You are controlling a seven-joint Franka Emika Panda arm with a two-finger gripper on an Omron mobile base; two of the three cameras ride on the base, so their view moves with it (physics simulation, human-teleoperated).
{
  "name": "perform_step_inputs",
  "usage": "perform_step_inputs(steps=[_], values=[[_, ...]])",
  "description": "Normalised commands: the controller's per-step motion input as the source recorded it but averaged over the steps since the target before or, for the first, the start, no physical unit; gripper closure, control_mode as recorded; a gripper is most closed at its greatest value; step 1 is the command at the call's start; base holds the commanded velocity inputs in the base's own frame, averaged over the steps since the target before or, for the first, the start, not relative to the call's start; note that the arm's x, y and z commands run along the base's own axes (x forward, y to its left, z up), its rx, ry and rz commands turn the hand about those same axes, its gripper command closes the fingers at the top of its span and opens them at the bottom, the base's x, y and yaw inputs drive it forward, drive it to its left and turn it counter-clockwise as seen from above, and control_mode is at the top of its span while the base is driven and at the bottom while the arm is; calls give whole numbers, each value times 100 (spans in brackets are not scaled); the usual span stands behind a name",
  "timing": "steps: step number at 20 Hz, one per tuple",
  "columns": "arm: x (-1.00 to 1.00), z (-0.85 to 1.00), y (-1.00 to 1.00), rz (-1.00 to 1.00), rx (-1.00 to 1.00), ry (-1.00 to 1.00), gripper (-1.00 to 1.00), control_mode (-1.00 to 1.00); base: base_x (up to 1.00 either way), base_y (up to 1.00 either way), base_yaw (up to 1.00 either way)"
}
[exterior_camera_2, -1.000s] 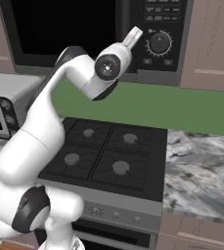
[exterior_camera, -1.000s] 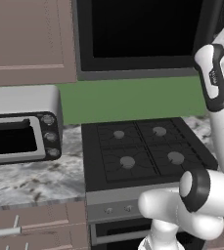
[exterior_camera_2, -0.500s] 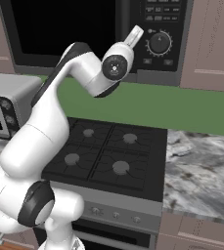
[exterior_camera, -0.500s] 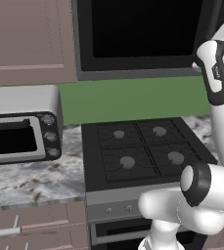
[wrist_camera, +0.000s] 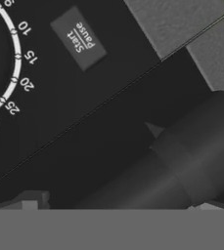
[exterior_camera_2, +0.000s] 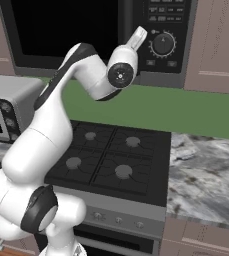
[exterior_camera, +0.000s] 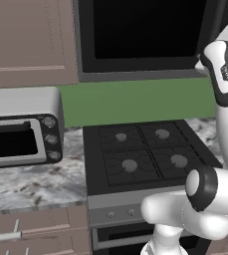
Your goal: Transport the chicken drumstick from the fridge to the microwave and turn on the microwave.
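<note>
The microwave [exterior_camera_2: 66, 30] hangs above the stove, its black glass door [exterior_camera: 145, 30] closed. My gripper [exterior_camera_2: 140, 34] is raised against its control strip, just left of the round dial [exterior_camera_2: 163, 44]. In the hand view the panel is very close: the grey Start/pause button [wrist_camera: 79, 38] lies up and to the left of my gripper [wrist_camera: 117, 204], beside the dial's minute scale [wrist_camera: 15, 63]. The two fingertips [wrist_camera: 33, 200] stand wide apart with nothing between them. The chicken drumstick is hidden from view and the fridge is out of view.
A black four-burner stove [exterior_camera: 145, 154] sits below the arm. A silver toaster oven [exterior_camera: 21, 134] stands on the marble counter [exterior_camera_2: 206, 165] to the left. Brown wooden cabinets [exterior_camera: 31, 40] flank the microwave.
The arm's upper joint has swung a little to the right and up. The hand stays at the microwave's control strip, edging slightly closer.
</note>
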Motion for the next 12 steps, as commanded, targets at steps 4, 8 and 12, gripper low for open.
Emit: perform_step_inputs(steps=[4,8,12], values=[[3,10,9,0,0,-2,-100,-100,0,0,0],[-1,7,2,0,3,0,-100,-100,0,0,0],[-7,9,4,-7,7,0,-100,-100,0,0,0]])
